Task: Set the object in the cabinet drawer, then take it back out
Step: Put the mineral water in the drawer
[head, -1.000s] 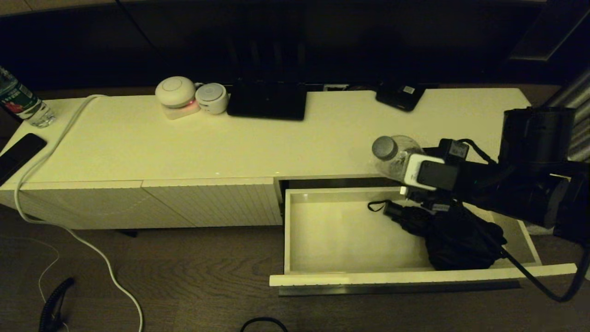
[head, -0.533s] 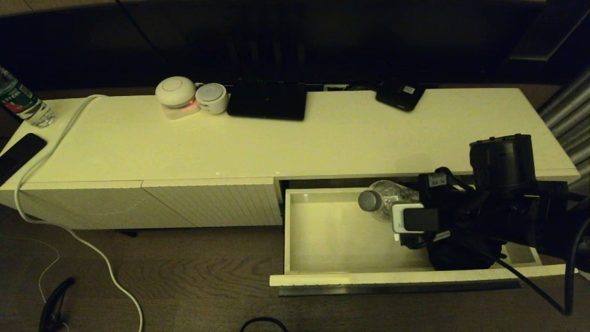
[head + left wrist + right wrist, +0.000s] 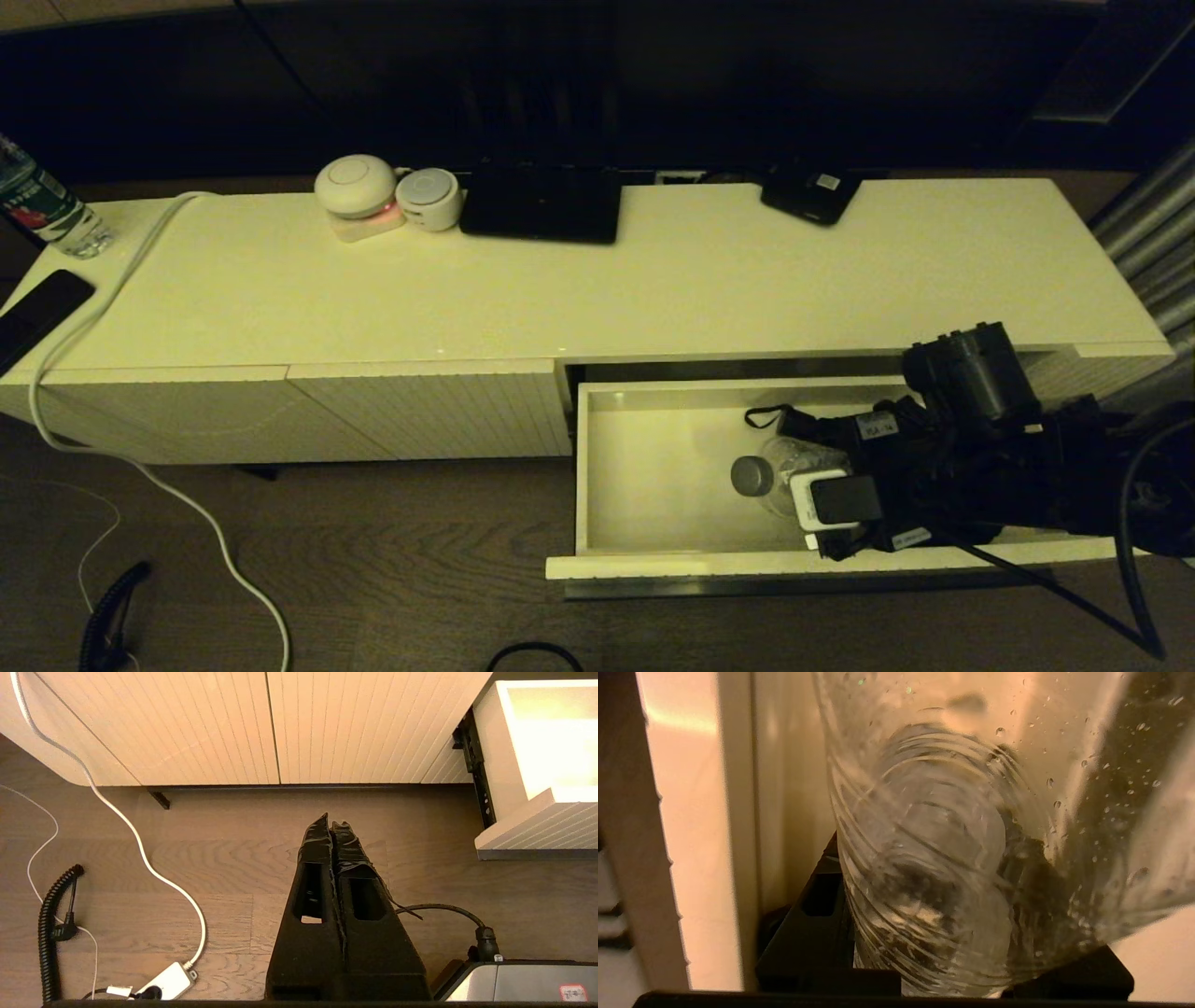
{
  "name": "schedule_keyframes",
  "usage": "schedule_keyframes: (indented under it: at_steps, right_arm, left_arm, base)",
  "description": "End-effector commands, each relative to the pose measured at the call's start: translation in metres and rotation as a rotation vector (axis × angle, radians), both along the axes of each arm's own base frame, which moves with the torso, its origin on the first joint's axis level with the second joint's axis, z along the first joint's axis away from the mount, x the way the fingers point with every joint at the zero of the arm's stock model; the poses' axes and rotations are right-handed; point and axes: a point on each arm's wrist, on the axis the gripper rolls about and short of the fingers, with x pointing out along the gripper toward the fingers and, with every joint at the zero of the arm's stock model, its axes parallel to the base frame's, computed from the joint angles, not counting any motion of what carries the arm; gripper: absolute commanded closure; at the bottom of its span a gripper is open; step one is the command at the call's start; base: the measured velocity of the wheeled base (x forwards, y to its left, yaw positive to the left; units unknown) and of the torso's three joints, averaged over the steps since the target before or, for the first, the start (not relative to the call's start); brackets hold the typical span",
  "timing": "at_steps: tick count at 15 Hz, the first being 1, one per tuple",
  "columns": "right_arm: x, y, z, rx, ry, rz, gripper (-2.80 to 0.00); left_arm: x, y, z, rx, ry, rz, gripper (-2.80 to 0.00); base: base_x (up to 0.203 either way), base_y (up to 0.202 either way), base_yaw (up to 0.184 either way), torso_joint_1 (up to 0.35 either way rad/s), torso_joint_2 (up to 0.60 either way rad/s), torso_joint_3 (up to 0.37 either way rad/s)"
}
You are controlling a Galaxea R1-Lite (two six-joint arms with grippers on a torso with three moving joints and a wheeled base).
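My left gripper (image 3: 332, 828) is hanging low over the wooden floor (image 3: 233, 858) in front of the cabinet, its fingers pressed together on nothing. Beside it a white cable (image 3: 140, 844) is trailing across the boards.

My right gripper (image 3: 794, 485) is reaching down into the cabinet drawer (image 3: 653, 467), which is standing pulled out at the cabinet's right end, its ribbed front and dark handle strip nearest me. I am clamping a clear plastic bottle (image 3: 780, 465) there: it is ridged, wet with droplets inside, and capped in grey (image 3: 751, 476), the cap pointing toward the drawer's left wall. In my right wrist view the bottle (image 3: 962, 858) is filling the space between my fingers (image 3: 817, 933). It is sitting low within the drawer, near the front wall, though I cannot tell whether it is touching the smooth floor. Behind it, a black strapped object (image 3: 803, 425) is lying toward the drawer's back.
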Motion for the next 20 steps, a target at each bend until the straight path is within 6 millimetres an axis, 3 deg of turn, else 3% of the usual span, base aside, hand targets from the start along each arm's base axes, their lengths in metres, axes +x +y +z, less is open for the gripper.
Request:
schedule_keyframes:
  at_steps: [1, 7, 10, 20]
  right_arm:
    - [0.006, 0.002, -0.009, -0.028, 0.031, -0.003, 0.00]
    - [0.012, 0.008, -0.025, -0.064, 0.080, -0.006, 0.00]
    - [0.016, 0.026, -0.031, -0.010, 0.106, -0.024, 0.00]
    - [0.026, 0.047, -0.034, -0.010, 0.077, -0.037, 0.00]
  left_arm:
    - [0.000, 0.000, 0.000, 0.000, 0.000, 0.001, 0.00]
    - [0.000, 0.000, 0.000, 0.000, -0.001, 0.001, 0.00]
    - [0.000, 0.000, 0.000, 0.000, 0.000, 0.001, 0.00]
    - [0.000, 0.000, 0.000, 0.000, -0.002, 0.001, 0.00]
  base:
    - [0.000, 0.000, 0.000, 0.000, 0.00, 0.000]
    - [0.000, 0.000, 0.000, 0.000, 0.00, 0.000]
    - [0.000, 0.000, 0.000, 0.000, 0.00, 0.000]
    - [0.000, 0.000, 0.000, 0.000, 0.00, 0.000]
